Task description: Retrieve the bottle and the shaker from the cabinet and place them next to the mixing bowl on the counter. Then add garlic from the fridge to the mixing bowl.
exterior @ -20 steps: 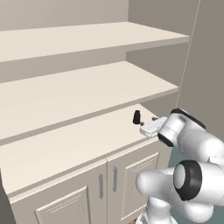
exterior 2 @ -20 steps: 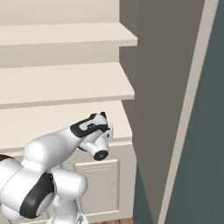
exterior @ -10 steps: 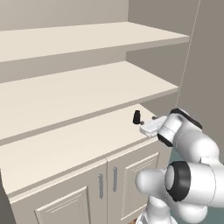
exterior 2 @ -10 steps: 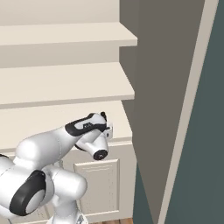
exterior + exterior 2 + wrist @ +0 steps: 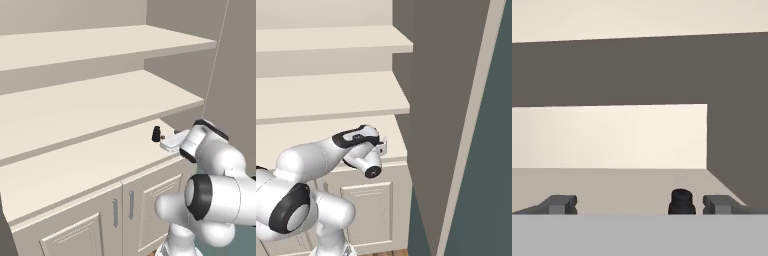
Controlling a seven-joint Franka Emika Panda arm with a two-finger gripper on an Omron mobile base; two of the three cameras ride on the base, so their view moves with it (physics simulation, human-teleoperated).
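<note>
The hand (image 5: 639,205) is hanging released at the cabinet's (image 5: 100,165) lowest shelf, fingers (image 5: 561,204) standing wide apart. The shaker (image 5: 156,133) is standing upright on that shelf, between the fingers and nearer one of them, touching neither.

Arm (image 5: 215,155) reaches forward level, wrist horizontal, jaws spread wide.

Shaker (image 5: 156,133) upright on lowest open shelf of cabinet (image 5: 75,170), toward its right end, near front edge, above double doors. Two more shelves stacked above. Gripper (image 5: 639,204) level with shelf, directly before shaker, fingers (image 5: 562,204) spread; shaker between them, nearer right finger.
</note>
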